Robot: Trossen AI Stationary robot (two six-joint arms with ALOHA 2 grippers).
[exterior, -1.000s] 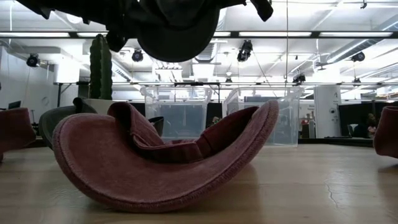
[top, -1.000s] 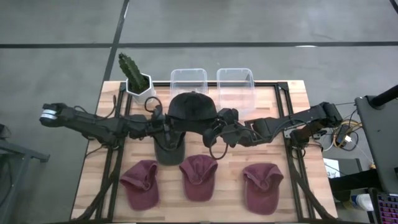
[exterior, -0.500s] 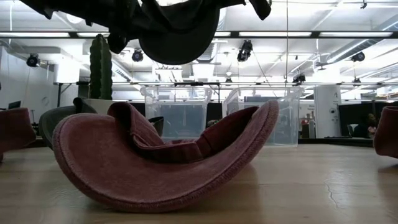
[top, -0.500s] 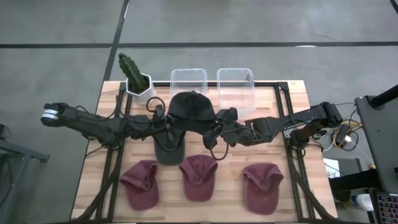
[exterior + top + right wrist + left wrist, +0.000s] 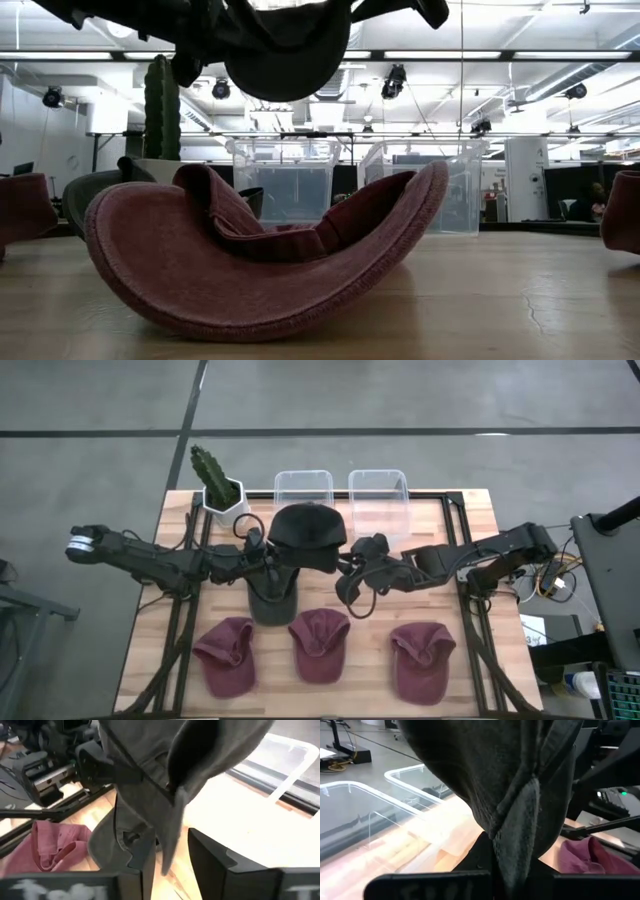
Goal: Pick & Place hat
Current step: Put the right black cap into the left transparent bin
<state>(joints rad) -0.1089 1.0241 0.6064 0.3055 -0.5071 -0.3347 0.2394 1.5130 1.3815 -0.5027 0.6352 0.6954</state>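
Note:
A black hat (image 5: 308, 528) hangs in the air above the table's middle, in front of the two clear bins; the low view shows its brim hanging down. My left gripper (image 5: 270, 557) is at the hat's left side, shut on it. My right gripper (image 5: 347, 565) is at the hat's right side. It is open, its fingers standing on either side of the hat's hanging edge (image 5: 170, 835); I cannot tell whether they touch it. A second dark grey hat (image 5: 272, 600) lies flat on the table below. My left gripper pinches a bunched fold of the black hat's lower edge (image 5: 517, 835) between its two fingers, coming in about level from the table's left. Several layers look gathered there. The hat is lifted clear of the table and bulges up and away from the fingers.
Three maroon hats lie in a row along the near edge (image 5: 226, 653) (image 5: 320, 643) (image 5: 422, 658). Two clear bins (image 5: 303, 490) (image 5: 378, 495) stand at the far edge, and a cactus in a white pot (image 5: 215, 480) is at the far left corner.
The black hat has shifted a little toward the far edge and the left, still held up by the left gripper. My right gripper has drawn back slightly toward the table's right.

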